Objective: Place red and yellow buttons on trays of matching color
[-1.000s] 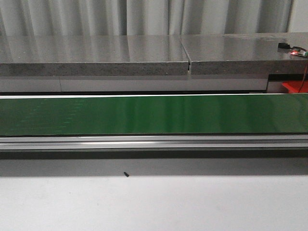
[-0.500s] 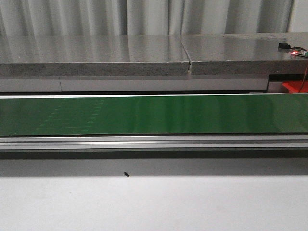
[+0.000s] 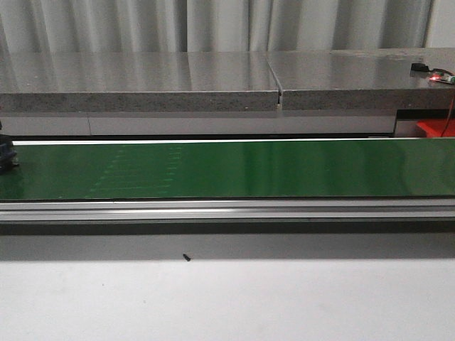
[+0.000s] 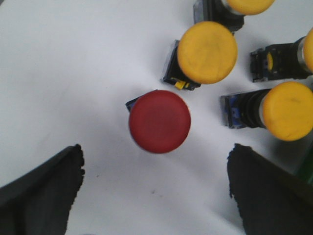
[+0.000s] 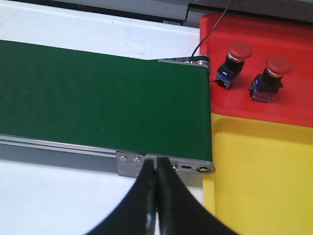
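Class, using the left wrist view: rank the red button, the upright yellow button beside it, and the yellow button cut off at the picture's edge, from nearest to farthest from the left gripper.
1. Red button: upright, just ahead of the open left gripper.
2. Upright yellow button: just beyond the red one, apart from it.
3. Cut-off yellow button: farthest, at the picture's edge.

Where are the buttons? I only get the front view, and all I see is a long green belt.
Observer: The left wrist view shows them on a white surface: one red button standing cap up, with several yellow buttons close by. The left arm's jaws are wide open near the red one, not touching it.
Visitor: And the trays?
Observer: The right wrist view shows a red tray past the end of the belt, with two red buttons standing on it. A yellow tray sits next to it, bare where visible. The right arm's jaws are shut on nothing.
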`<action>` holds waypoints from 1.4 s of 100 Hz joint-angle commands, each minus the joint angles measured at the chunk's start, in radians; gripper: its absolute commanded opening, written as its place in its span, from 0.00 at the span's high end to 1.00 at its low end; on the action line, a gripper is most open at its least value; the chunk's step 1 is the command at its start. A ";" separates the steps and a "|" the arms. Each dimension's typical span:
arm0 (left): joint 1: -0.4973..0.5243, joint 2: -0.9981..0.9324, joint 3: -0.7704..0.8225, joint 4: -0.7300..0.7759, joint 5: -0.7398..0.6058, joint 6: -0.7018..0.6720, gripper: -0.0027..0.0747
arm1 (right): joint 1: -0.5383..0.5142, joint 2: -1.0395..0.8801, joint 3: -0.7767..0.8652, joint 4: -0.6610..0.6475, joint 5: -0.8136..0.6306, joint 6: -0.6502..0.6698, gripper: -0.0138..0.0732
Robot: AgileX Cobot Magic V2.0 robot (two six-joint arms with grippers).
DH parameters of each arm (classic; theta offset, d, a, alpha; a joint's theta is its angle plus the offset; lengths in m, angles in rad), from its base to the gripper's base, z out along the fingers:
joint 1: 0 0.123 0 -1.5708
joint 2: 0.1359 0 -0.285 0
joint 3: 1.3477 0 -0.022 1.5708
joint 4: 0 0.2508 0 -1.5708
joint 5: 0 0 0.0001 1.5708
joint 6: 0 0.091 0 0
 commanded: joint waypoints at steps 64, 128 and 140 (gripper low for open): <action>-0.029 0.086 -0.063 0.010 -0.186 0.010 0.67 | 0.002 -0.002 -0.027 -0.011 -0.063 -0.006 0.92; -0.227 -0.211 -0.034 0.005 -0.102 0.010 0.68 | 0.002 -0.002 -0.027 -0.011 -0.063 -0.006 0.92; -0.291 -0.184 -0.034 0.002 -0.094 0.010 0.68 | 0.002 -0.002 -0.027 -0.011 -0.063 -0.006 0.92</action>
